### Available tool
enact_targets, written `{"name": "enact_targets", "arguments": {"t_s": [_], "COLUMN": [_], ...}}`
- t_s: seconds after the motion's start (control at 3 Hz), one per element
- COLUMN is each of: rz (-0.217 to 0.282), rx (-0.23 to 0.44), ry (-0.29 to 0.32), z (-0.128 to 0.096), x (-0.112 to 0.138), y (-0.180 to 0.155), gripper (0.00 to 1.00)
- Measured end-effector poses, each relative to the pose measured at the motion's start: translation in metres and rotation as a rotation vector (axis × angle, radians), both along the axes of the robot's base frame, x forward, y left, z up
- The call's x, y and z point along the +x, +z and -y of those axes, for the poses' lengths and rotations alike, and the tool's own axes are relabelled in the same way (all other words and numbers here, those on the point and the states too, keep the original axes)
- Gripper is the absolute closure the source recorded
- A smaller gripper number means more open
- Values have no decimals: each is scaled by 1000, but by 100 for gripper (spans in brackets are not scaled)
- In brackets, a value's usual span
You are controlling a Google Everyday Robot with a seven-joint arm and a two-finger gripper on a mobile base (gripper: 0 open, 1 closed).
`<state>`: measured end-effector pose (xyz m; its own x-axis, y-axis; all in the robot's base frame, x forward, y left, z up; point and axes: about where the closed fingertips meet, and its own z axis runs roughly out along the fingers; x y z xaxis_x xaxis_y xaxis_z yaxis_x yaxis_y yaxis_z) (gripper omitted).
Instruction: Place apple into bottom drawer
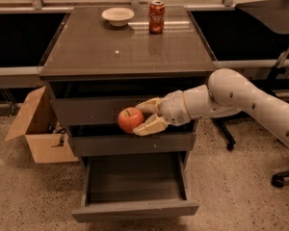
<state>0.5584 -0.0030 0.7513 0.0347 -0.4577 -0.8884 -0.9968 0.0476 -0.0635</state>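
My gripper (139, 119) clamps the apple (129, 121), held well above the open bottom drawer (135, 209). I'd lower it straight down over the tray's middle, releasing only near its floor.

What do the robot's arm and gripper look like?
The arm is a smooth, rounded, off-white tube with a bulging joint and a few small dark dots along it; no cables or lettering show. The gripper, closed on the apple before the drawer fronts, has two cream, wedge-shaped jaws on a pale cylindrical wrist.
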Motion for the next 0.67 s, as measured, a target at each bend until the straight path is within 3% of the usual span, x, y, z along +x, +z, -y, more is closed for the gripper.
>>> {"name": "enact_targets", "arguments": {"t_s": [0.33, 0.67], "rz": [5, -18], "rx": [117, 116], "ry": [-11, -8], "z": [11, 21], "x": [-12, -15], "y": [-37, -51], "gripper": [100, 100]}}
